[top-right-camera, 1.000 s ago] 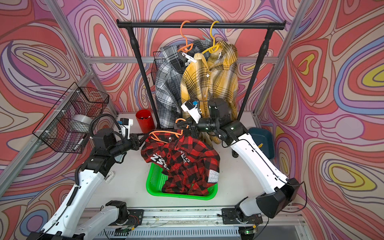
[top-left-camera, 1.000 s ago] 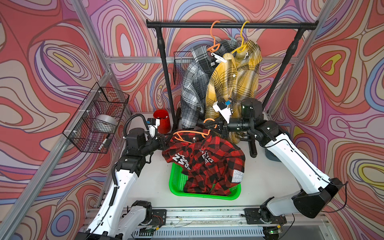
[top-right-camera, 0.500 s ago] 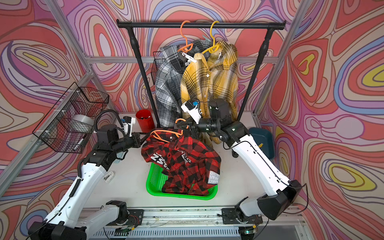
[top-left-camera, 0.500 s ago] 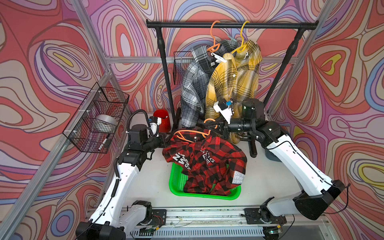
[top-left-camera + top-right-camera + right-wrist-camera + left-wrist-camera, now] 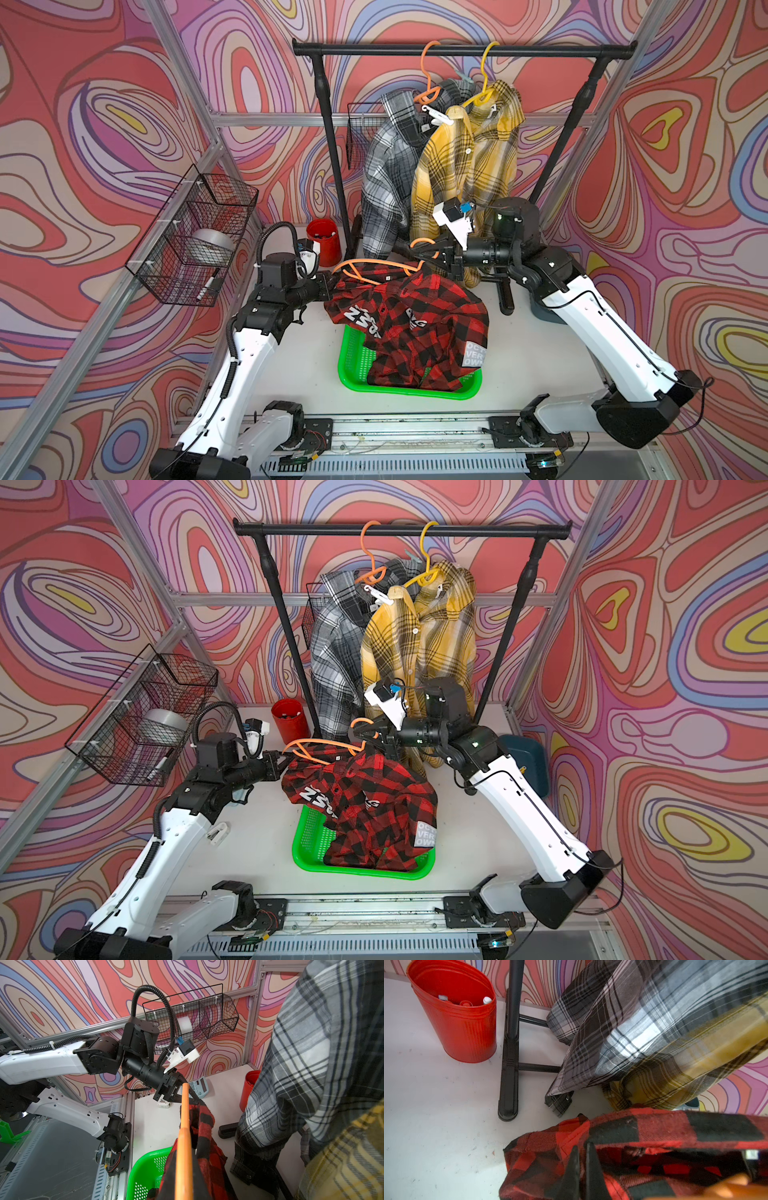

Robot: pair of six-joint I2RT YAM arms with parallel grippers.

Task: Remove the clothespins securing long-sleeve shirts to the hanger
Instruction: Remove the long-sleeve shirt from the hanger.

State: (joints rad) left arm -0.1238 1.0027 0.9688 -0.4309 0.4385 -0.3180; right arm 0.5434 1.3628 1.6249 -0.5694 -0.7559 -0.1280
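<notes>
Pinned on the rack: a white clothespin (image 5: 436, 117) clips the collar of the grey plaid shirt (image 5: 386, 174), upper centre in both top views.
The yellow plaid shirt (image 5: 465, 166) hangs just beside it on the black rack (image 5: 457, 50). Lower, mid-frame, the red-and-black shirt (image 5: 415, 324) droops from an orange hanger (image 5: 370, 264) over the green basket (image 5: 353, 374) on the worktop (image 5: 540, 353). The left hand (image 5: 327, 286) is pinched narrow on that shirt's shoulder cloth. The right hand (image 5: 424, 253) is clamped on the hanger by its hook. A loose white clip (image 5: 218, 833) lies on the worktop beside the left arm.
</notes>
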